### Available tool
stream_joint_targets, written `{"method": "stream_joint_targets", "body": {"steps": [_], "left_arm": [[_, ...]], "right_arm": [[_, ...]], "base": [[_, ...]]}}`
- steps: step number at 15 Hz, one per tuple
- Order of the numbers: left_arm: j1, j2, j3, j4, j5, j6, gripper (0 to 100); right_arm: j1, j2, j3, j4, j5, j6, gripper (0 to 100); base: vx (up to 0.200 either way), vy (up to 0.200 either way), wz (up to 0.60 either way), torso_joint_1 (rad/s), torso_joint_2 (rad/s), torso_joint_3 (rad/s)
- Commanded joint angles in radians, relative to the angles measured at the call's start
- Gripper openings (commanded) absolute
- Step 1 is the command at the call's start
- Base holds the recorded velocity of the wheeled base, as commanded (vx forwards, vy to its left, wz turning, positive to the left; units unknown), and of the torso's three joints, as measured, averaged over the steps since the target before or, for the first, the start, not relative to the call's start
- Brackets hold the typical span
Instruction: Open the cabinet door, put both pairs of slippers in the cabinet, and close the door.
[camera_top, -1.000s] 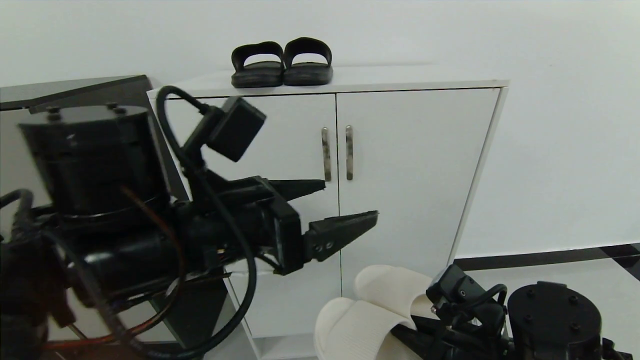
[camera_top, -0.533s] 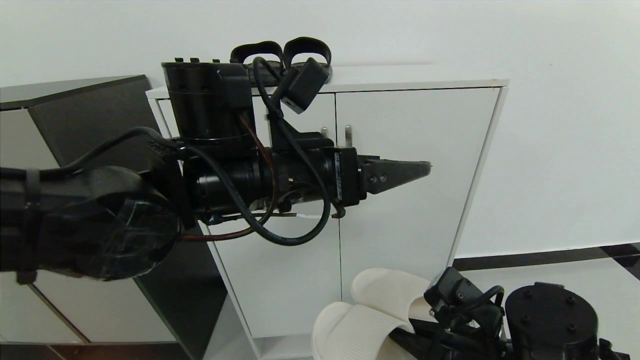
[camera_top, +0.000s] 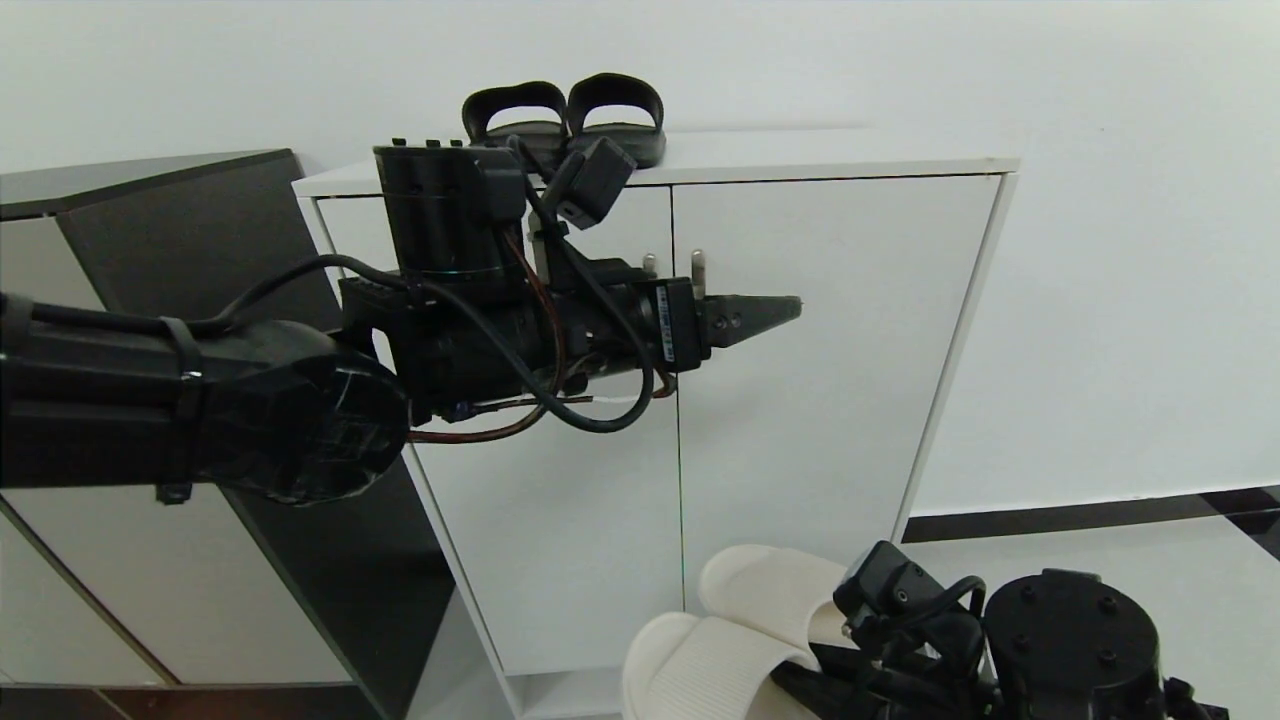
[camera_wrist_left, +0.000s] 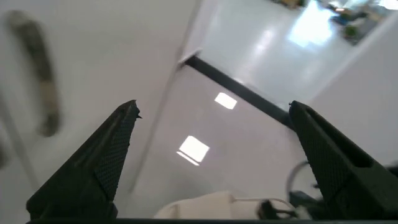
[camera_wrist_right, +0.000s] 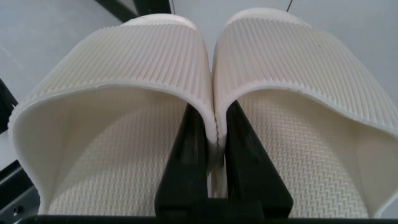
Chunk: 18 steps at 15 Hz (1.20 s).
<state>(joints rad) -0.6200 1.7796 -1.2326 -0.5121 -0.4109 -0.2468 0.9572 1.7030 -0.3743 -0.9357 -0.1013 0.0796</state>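
Note:
The white cabinet (camera_top: 830, 330) stands with both doors shut. Its two metal handles (camera_top: 697, 268) sit by the centre seam; one handle (camera_wrist_left: 40, 81) is also in the left wrist view. A pair of black slippers (camera_top: 565, 112) rests on the cabinet top. My left gripper (camera_top: 788, 305) (camera_wrist_left: 214, 109) is open, seen side-on, in front of the right door just right of the handles at handle height. Low at the front, my right gripper (camera_wrist_right: 212, 118) is shut on the inner walls of the white slippers (camera_top: 720, 640) (camera_wrist_right: 155, 68), holding both together.
A dark, slanted panel (camera_top: 200, 200) adjoins the cabinet on its left. To the right are a white wall and glossy floor with a black skirting stripe (camera_top: 1100, 515). The floor right of the cabinet is open.
My left arm rose from low left to handle height and rolled its fingers side-on, then drew slightly back left toward the handles. The right arm with the white slippers barely shifted.

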Motion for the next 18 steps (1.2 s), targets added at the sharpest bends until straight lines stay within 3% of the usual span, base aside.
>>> {"method": "stream_joint_targets", "body": {"steps": [1, 6, 9, 18], "left_arm": [[-0.001, 0.014, -0.005, -0.005, 0.024, 0.009, 100], [0.003, 0.015, -0.008, -0.005, 0.09, 0.012, 100], [0.014, 0.05, -0.03, -0.003, 0.138, 0.032, 100], [0.028, 0.198, -0.17, 0.001, 0.168, 0.035, 100]], "right_arm": [[0.0, 0.009, 0.001, 0.0, 0.0, 0.0, 0], [0.0, 0.024, 0.0, -0.003, -0.003, 0.0, 0], [-0.002, 0.038, 0.0, -0.003, -0.005, -0.001, 0], [0.005, 0.024, 0.0, -0.02, -0.003, -0.001, 0]], "base": [[0.0, 0.0, 0.0, 0.0, 0.0, 0.0], [0.0, 0.0, 0.0, 0.0, 0.0, 0.0], [0.0, 0.0, 0.0, 0.0, 0.0, 0.0], [0.0, 0.0, 0.0, 0.0, 0.0, 0.0]]}}
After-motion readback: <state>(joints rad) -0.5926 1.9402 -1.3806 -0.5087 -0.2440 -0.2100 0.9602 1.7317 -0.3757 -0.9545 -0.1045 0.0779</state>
